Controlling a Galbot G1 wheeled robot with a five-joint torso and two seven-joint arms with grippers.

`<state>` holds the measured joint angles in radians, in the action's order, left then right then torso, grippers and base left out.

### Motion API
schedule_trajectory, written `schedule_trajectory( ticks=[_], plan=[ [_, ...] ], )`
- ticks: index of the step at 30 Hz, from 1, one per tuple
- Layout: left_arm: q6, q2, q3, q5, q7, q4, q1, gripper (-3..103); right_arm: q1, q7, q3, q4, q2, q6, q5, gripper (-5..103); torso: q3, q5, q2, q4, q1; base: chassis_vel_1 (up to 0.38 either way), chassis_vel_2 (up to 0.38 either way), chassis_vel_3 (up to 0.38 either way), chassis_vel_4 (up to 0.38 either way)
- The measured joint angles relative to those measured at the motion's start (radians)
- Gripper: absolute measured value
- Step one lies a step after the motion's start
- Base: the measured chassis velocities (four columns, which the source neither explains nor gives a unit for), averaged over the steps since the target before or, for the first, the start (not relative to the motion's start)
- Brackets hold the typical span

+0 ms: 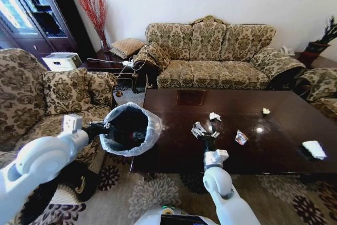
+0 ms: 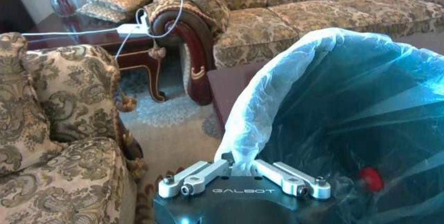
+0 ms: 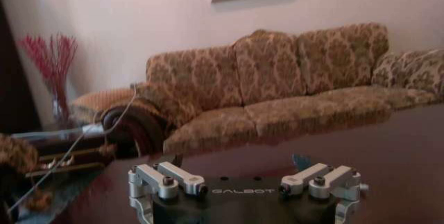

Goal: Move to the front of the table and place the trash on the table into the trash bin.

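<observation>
Head view: right pincer (image 1: 201, 131) is open by a silvery wrapper (image 1: 199, 128); left pincer (image 1: 107, 128) clamps trash bin (image 1: 129, 128).

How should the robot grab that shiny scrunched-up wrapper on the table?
Probably from straight above, pinching across the raised, crumpled middle of the shiny wrapper. It lies low on the flat table and has no handle, so a sideways approach would likely just push it along. The right tool is nearest, hovering over the table beside it. The left tool holds the trash bin by its rim.
</observation>
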<state>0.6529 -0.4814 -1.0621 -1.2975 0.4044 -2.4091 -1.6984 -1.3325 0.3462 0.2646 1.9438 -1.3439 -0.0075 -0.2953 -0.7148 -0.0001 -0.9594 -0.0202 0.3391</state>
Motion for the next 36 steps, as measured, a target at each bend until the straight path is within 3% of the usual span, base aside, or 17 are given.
schedule_trajectory(
  ticks=[8, 15, 21, 25, 27, 34, 36],
  plan=[
    [-0.011, -0.051, 0.006, 0.041, -0.021, -0.006, -0.017, 0, 0.065, -0.026, 0.001, -0.143, -0.016, 0.023, 0.02, 100, 0.0, 0.0, 0.0, -0.0001, 0.0, -0.052, -0.068, 0.047, 0.057],
    [-0.014, -0.056, -0.012, 0.046, -0.025, -0.022, -0.034, 0, 0.156, -0.067, 0.013, -0.265, -0.018, 0.037, 0.023, 100, 0.0, 0.0014, 0.0, 0.0, 0.0, -0.156, -0.146, 0.157, 0.167],
    [-0.015, -0.062, -0.012, 0.045, -0.027, -0.03, -0.041, 0, 0.211, -0.092, 0.01, -0.359, -0.026, 0.037, 0.023, 100, 0.0, 0.0005, 0.0, 0.0008, 0.0, -0.112, -0.104, 0.05, 0.063],
    [-0.017, -0.068, -0.012, 0.049, -0.026, -0.031, -0.046, 0, 0.242, -0.142, 0.001, -0.421, -0.03, 0.032, 0.014, 100, 0.0, -0.0012, 0.0, -0.0001, 0.0, 0.0, 0.0, 0.0, 0.0],
    [-0.021, -0.07, -0.012, 0.06, -0.027, -0.03, -0.049, 0, 0.253, -0.161, -0.007, -0.444, -0.031, 0.026, 0.015, 100, 0.0, 0.0, 0.0, -0.0006, 0.0, 0.071, 0.048, -0.017, 0.002],
    [-0.033, -0.074, -0.001, 0.069, -0.034, -0.02, -0.045, 0, 0.275, -0.187, -0.015, -0.496, -0.036, -0.028, 0.028, 102, 0.0, 0.0005, 0.0, 0.0002, 0.0, 0.023, 0.005, -0.003, 0.002],
    [-0.035, -0.077, 0.004, 0.074, -0.038, -0.018, -0.045, 0, 0.278, -0.193, -0.016, -0.508, -0.039, -0.03, 0.029, 99, 0.0, 0.0003, 0.0, 0.0002, 0.0, 0.0, 0.0, 0.0, 0.0]
  ],
)
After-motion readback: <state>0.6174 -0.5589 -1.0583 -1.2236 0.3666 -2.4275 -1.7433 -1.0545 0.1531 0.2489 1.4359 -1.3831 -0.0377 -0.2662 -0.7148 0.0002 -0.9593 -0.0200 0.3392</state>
